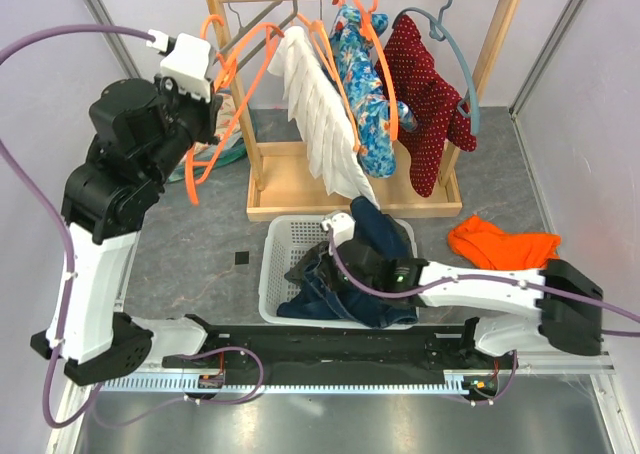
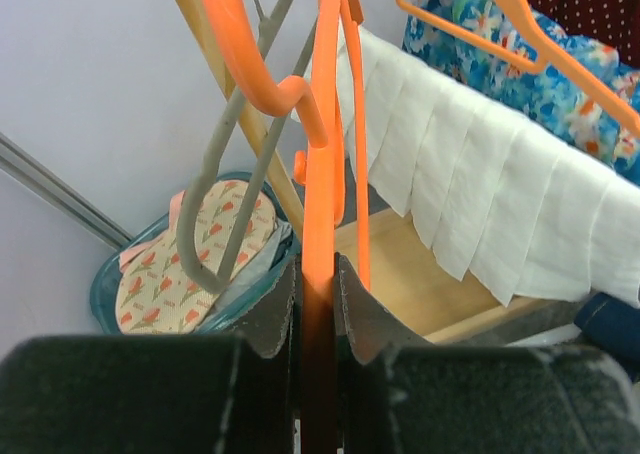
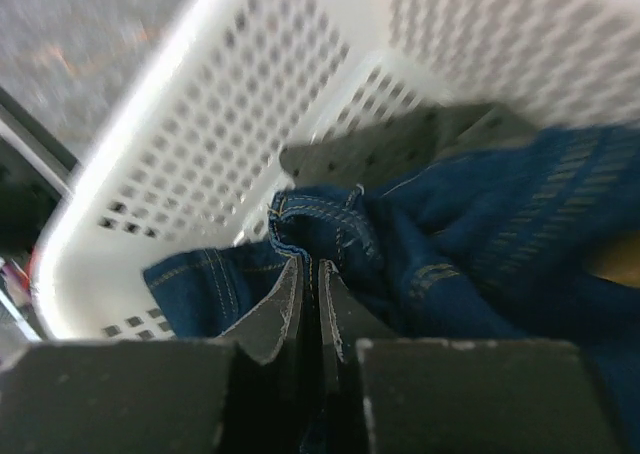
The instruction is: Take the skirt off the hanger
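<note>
Table (image 1: 200, 254): grey and mottled, closed in by pale wall panels; both arm bases are bolted along the near edge.
Rack (image 1: 300, 179): wooden, at the far side, with one rail across the top and a tray-like base.
Basket (image 1: 272, 264): one, white and perforated, just in front of the rack base.
Skirt (image 1: 335, 299): dark navy denim, crumpled inside the basket. Its long axis runs diagonally from the far-right corner to the near-left corner, and the far end laps over the rear rim. Which end is the waist cannot be told. It is off the hanger (image 2: 322, 194) and well apart from it.
Hung garments: three on the rail, namely a white pleated garment (image 1: 320, 124), a blue floral garment (image 1: 370, 94) and a dark red dotted garment (image 1: 425, 104).
Orange cloth (image 1: 500, 244): one, loose on the table right of the basket.
Hanger: orange and bare, held up left of the rack. Its long axis is steeply tilted, upper end toward the rail, lower end down toward the left wall. The left wrist view shows it edge-on.
Left pincer (image 2: 318, 304): clamped on the hanger's bar, a finger pressed to each side.
Right pincer (image 3: 310, 289): low in the basket, fingers nearly together, pinching a seamed fold of the skirt.
Obstructions: a grey wire hanger (image 2: 210, 159) and the rack's left post stand just beside the held hanger.
Hanger count: three orange, one grey-blue hanger (image 1: 468, 74), one grey wire.
Black square (image 1: 242, 259): one, flat on the table left of the basket.
</note>
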Robot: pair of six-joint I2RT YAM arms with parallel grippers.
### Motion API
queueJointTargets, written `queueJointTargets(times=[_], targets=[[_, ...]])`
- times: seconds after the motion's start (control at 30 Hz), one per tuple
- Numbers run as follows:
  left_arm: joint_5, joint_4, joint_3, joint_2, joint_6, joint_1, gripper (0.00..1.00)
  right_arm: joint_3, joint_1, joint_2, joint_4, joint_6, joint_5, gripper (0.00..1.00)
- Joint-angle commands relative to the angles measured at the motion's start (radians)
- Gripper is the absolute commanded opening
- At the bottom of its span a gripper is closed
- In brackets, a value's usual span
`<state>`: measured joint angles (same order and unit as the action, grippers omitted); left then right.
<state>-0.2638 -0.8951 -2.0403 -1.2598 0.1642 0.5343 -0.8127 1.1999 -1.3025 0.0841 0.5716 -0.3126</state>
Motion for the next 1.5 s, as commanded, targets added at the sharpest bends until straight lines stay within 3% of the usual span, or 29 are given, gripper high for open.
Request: queueJointTargets(times=[0.0, 0.33, 0.53, 0.73, 1.13, 1.17, 1.3, 1.4, 1.47], targets=[[-0.017, 0.111, -0.064, -0.059, -0.006, 0.000, 0.02, 0.063, -0.008, -0.161, -0.214, 0.059, 0.171, 0.00], [-0.040, 0.182, -0.152, -0.194, 0.041, -0.002, 0.02, 0.070, -0.025, -0.575, -0.460, 0.129, 0.400, 0.00], [-0.072, 0.232, -0.207, -0.272, 0.077, -0.002, 0.02, 0.059, -0.025, -0.675, -0.471, 0.148, 0.409, 0.00], [-0.100, 0.292, -0.224, -0.339, 0.110, -0.005, 0.02, 0.128, 0.009, -0.478, -0.400, 0.110, 0.197, 0.09], [-0.158, 0.317, -0.247, -0.437, 0.139, -0.033, 0.02, 0.253, 0.075, -0.029, -0.230, 0.108, 0.020, 0.21], [-0.160, 0.317, -0.244, -0.438, 0.140, -0.036, 0.02, 0.250, 0.076, -0.009, -0.212, 0.106, 0.021, 0.23], [-0.170, 0.323, -0.244, -0.449, 0.143, -0.048, 0.02, 0.187, 0.078, 0.022, -0.181, 0.094, 0.036, 0.61], [-0.183, 0.323, -0.241, -0.446, 0.150, -0.050, 0.02, 0.144, 0.078, 0.005, -0.182, 0.085, 0.035, 0.78], [-0.189, 0.324, -0.236, -0.438, 0.156, -0.050, 0.09, 0.121, 0.078, -0.021, -0.179, 0.071, 0.041, 0.82]])
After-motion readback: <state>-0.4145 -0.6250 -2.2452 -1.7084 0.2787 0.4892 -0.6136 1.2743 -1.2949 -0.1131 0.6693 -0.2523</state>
